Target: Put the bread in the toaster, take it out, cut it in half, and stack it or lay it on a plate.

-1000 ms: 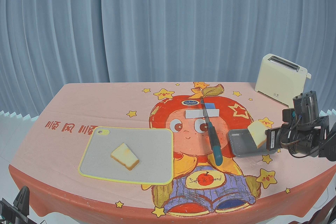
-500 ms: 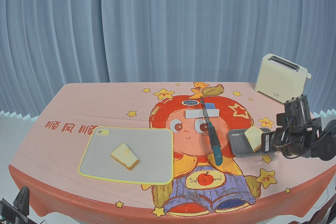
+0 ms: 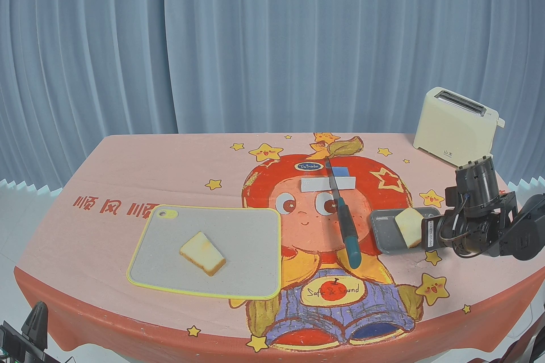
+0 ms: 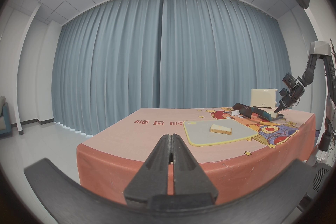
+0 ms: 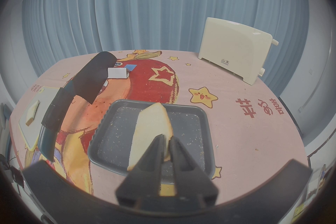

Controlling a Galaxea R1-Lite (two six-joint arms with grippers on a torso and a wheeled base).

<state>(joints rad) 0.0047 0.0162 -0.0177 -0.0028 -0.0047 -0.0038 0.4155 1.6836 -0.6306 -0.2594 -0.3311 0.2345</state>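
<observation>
right claw point(image 3: 421, 231) is pinched tight on the bread half point(image 3: 409, 225), standing on edge over the grey plate point(image 3: 385, 231) (4 o'clock on the table point(image 3: 170, 171)), so letting go like this could tip it over the 3 o'clock rim

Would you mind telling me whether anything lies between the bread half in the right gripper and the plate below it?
Nothing visible does. The right gripper holds the bread half on edge over the plate, whose floor is bare apart from crumbs. The knife lies beside the plate, not on it.
</observation>
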